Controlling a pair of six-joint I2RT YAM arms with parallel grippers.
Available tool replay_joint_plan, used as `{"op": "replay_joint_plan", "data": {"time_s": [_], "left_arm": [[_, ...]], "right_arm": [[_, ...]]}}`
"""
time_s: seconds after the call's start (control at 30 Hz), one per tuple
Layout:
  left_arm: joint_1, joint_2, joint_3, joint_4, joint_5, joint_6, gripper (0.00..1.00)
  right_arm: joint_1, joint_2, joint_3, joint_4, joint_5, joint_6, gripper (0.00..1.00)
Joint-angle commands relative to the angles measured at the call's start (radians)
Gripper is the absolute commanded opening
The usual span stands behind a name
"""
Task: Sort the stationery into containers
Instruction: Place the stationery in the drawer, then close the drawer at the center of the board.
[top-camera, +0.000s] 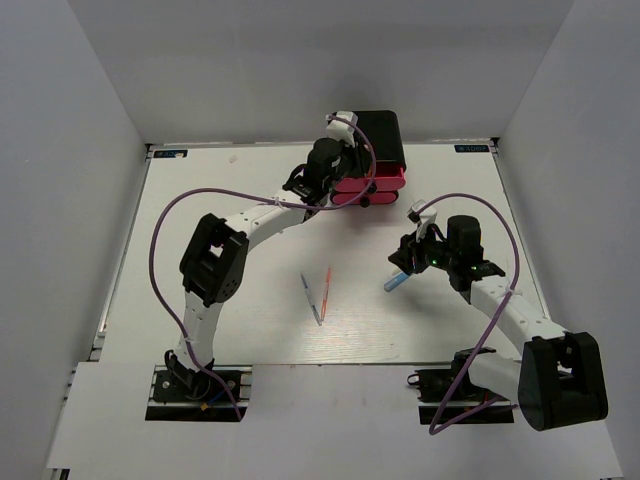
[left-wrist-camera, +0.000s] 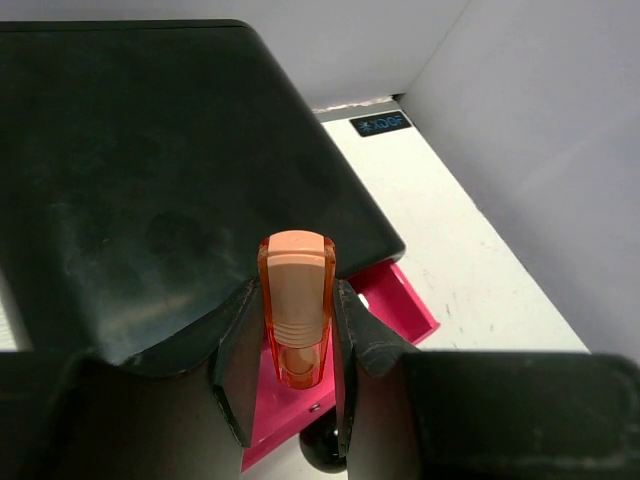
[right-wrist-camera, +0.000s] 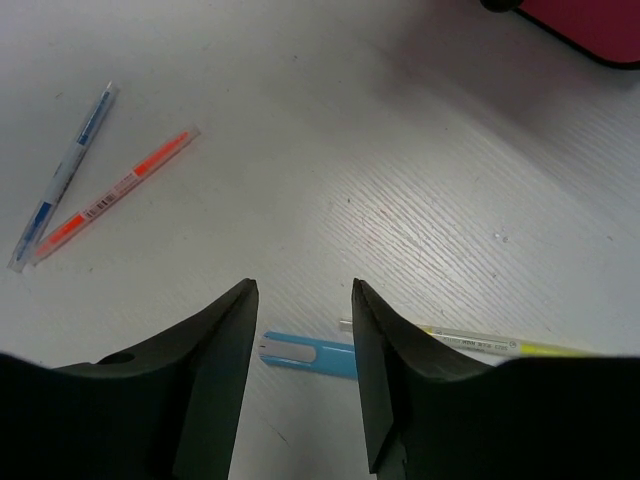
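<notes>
White table (top-camera: 250, 330): left gripper (left-wrist-camera: 295, 335), stretched to top centre, clamps an orange marker (left-wrist-camera: 296, 275); right gripper (right-wrist-camera: 303, 295) hangs fingers apart over blue marker (right-wrist-camera: 312, 356).

My pincer (left-wrist-camera: 297, 335) is clamped on an orange capsule-shaped piece (left-wrist-camera: 296, 285), which stands upright between my two fingers (left-wrist-camera: 238, 370). Just under it lies a pink drawer (left-wrist-camera: 397, 298), partly slid out of the black box (left-wrist-camera: 150, 170) ahead and to the left. A black knob (left-wrist-camera: 322, 448) shows below my fingertips. White table (left-wrist-camera: 470, 270) stretches off to the right.
</notes>
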Motion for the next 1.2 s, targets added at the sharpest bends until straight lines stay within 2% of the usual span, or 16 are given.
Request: {"op": "replay_joint_plan", "data": {"time_s": [0.0,0.03,0.13,0.33,0.47,0.6,0.67,0.7,0.8,1.0,1.07,1.1,1.13,1.17], "left_arm": [[-0.005,-0.035,0.007,-0.018,-0.04,0.038,0.27],[-0.005,-0.044,0.007,-0.018,-0.04,0.038,0.37],[-0.005,-0.044,0.016,-0.027,-0.04,0.049,0.5],[-0.014,-0.078,0.016,-0.027,-0.04,0.049,0.63],[-0.014,-0.119,0.016,-0.027,-0.04,0.049,0.63],[-0.014,-0.204,-0.048,-0.016,-0.066,0.049,0.61],[-0.014,-0.259,-0.089,-0.007,-0.093,0.04,0.49],[-0.014,-0.274,-0.102,-0.007,-0.104,0.04,0.35],[-0.005,-0.296,-0.112,-0.016,-0.126,0.04,0.16],[-0.005,-0.296,-0.062,-0.088,-0.126,0.029,0.16],[0.006,-0.317,-0.088,-0.101,-0.126,-0.006,0.22],[0.006,-0.334,-0.109,-0.114,-0.126,-0.022,0.26],[0.006,-0.374,-0.167,-0.115,-0.126,-0.044,0.4],[0.006,-0.397,-0.201,-0.124,-0.126,-0.045,0.49]], "right_arm": [[-0.003,-0.011,0.006,0.032,-0.014,-0.011,0.49],[-0.005,-0.011,0.007,0.035,-0.014,-0.012,0.49],[-0.005,-0.005,0.021,0.038,-0.015,-0.015,0.52],[-0.003,0.039,0.072,0.053,-0.022,-0.011,0.52],[-0.002,0.082,0.111,0.082,-0.03,0.021,0.53],[-0.002,0.128,0.159,0.102,-0.04,0.073,0.52],[-0.002,0.151,0.187,0.119,-0.044,0.098,0.48],[-0.002,0.179,0.206,0.128,-0.047,0.103,0.47],[-0.003,0.196,0.243,0.136,-0.053,0.123,0.44],[-0.002,0.21,0.253,0.136,-0.054,0.123,0.44],[-0.002,0.214,0.263,0.148,-0.06,0.129,0.43],[-0.002,0.22,0.271,0.151,-0.062,0.135,0.41],[-0.005,0.24,0.298,0.153,-0.065,0.136,0.39],[-0.002,0.25,0.309,0.154,-0.067,0.144,0.38]]}}
